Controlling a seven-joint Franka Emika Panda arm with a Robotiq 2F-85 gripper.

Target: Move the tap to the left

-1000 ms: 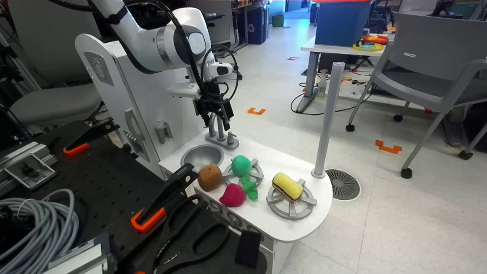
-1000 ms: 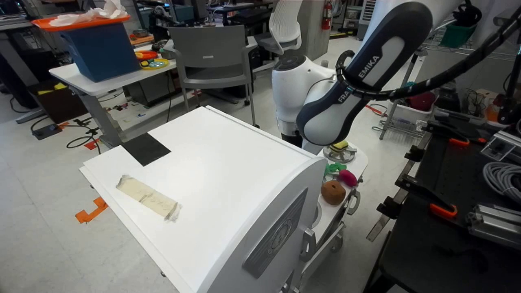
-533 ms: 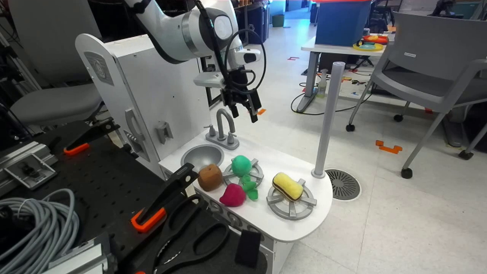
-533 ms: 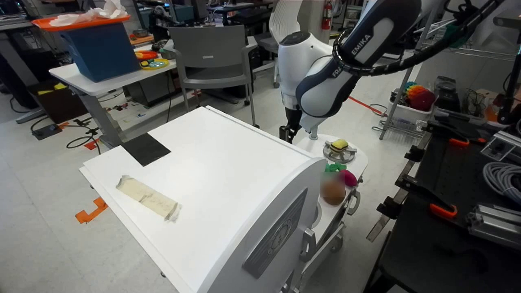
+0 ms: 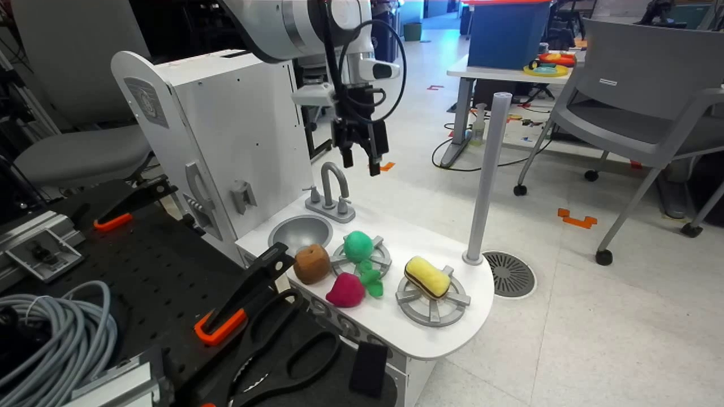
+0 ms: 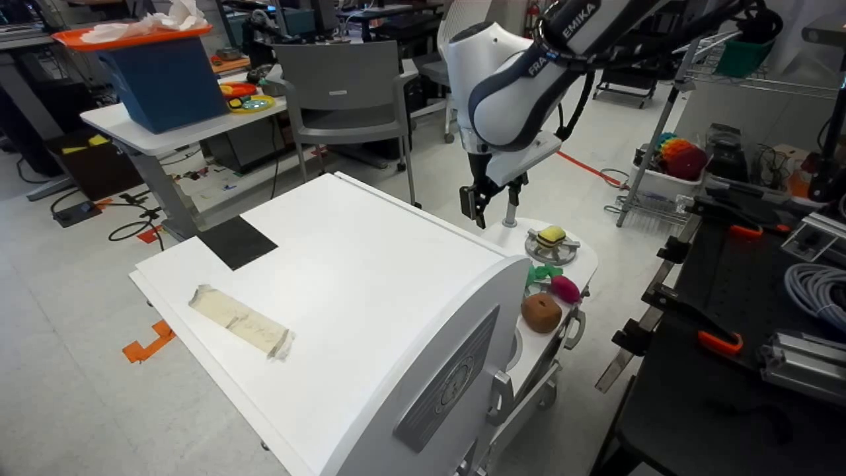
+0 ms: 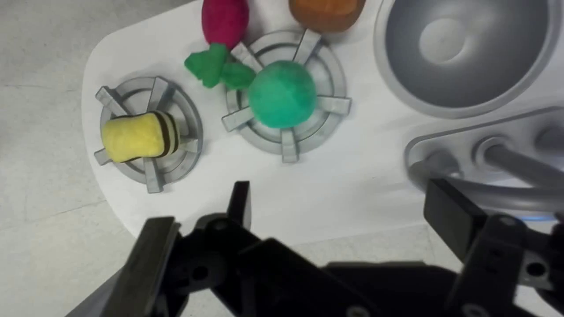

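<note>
The tap (image 5: 326, 189) is a grey arched spout on a base with two handles, behind the sink. In that exterior view its spout arches to the right. In the wrist view the tap (image 7: 520, 165) is at the right edge, partly covered by a finger. It is hidden behind the white cabinet in an exterior view. My gripper (image 5: 361, 165) is open and empty, above and to the right of the tap, apart from it. It also shows open beyond the cabinet (image 6: 496, 210) and in the wrist view (image 7: 337, 193).
The sink (image 5: 277, 230) lies in front of the tap. A green ball (image 5: 358, 246), brown toy (image 5: 311, 264), magenta beet (image 5: 345, 290) and yellow toy (image 5: 428, 277) lie on the counter (image 5: 447, 339). A grey pole (image 5: 490, 181) and white cabinet (image 5: 237, 121) rise beside them.
My gripper was at the spout one second ago. It has moved right and up, away from it. The spout, partly hidden before, appears to have swung from left to right in that exterior view.
</note>
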